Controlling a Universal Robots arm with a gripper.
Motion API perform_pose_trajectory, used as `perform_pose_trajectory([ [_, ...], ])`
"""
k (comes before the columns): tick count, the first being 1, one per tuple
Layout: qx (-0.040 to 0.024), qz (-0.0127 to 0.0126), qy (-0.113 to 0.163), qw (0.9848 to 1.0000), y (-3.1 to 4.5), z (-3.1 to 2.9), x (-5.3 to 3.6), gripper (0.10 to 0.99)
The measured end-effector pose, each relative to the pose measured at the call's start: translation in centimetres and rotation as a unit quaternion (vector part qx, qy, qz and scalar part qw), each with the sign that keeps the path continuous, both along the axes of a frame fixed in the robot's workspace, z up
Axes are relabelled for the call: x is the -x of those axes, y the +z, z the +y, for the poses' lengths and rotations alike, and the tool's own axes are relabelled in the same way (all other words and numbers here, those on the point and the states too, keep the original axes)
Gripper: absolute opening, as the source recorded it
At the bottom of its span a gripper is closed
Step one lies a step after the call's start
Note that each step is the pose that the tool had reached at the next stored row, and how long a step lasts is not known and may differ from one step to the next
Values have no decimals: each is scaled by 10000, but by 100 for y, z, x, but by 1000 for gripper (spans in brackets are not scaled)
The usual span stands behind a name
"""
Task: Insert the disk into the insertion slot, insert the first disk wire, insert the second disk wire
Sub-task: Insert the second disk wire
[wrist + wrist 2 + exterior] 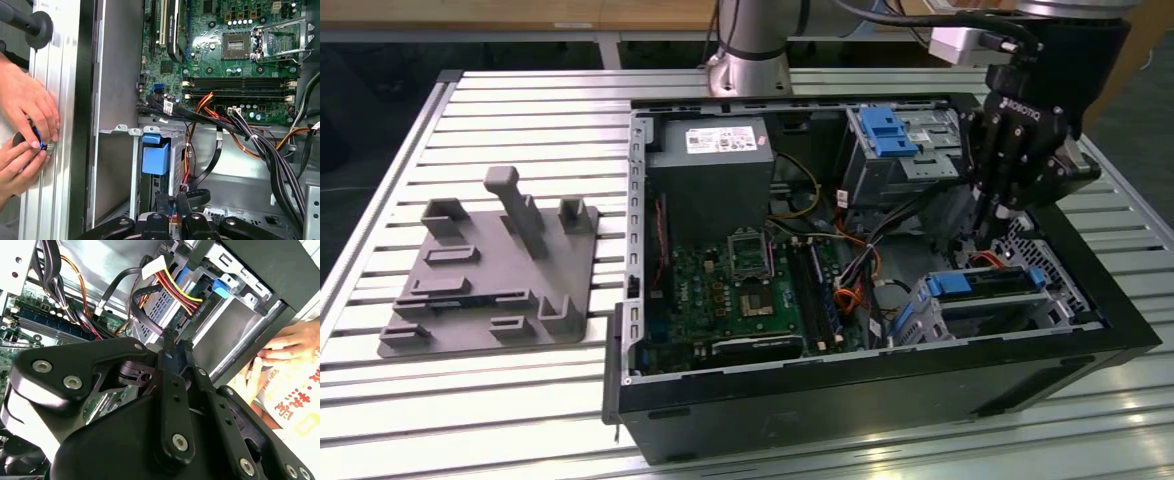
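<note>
We see the gripper (pixel 983 240) reaching into the open computer case (pixel 854 400), fingers (pixel 169 347) nearly closed, holding the end of a black disk wire. The disk (pixel 987 285) sits inside its slot (pixel 927 320) just below. The case rests on a slatted metal table (pixel 520 400); beyond stands a wooden bench (pixel 520 12).
</note>
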State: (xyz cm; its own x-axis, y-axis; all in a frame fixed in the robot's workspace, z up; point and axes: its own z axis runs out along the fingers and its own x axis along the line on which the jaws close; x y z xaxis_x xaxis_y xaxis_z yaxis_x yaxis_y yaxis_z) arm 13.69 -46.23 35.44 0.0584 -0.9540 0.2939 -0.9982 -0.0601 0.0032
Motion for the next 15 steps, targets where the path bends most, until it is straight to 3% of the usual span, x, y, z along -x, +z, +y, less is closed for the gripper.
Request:
perform_pose_trajectory([
  [4,13,-54,-10,10000,3,-3,16,216],
  [6,21,-69,-21,10000,3,-5,26,216],
  [10,86,-70,-40,9999,2,-6,39,216],
  [15,86,-70,-60,9999,-2,-5,48,216],
])
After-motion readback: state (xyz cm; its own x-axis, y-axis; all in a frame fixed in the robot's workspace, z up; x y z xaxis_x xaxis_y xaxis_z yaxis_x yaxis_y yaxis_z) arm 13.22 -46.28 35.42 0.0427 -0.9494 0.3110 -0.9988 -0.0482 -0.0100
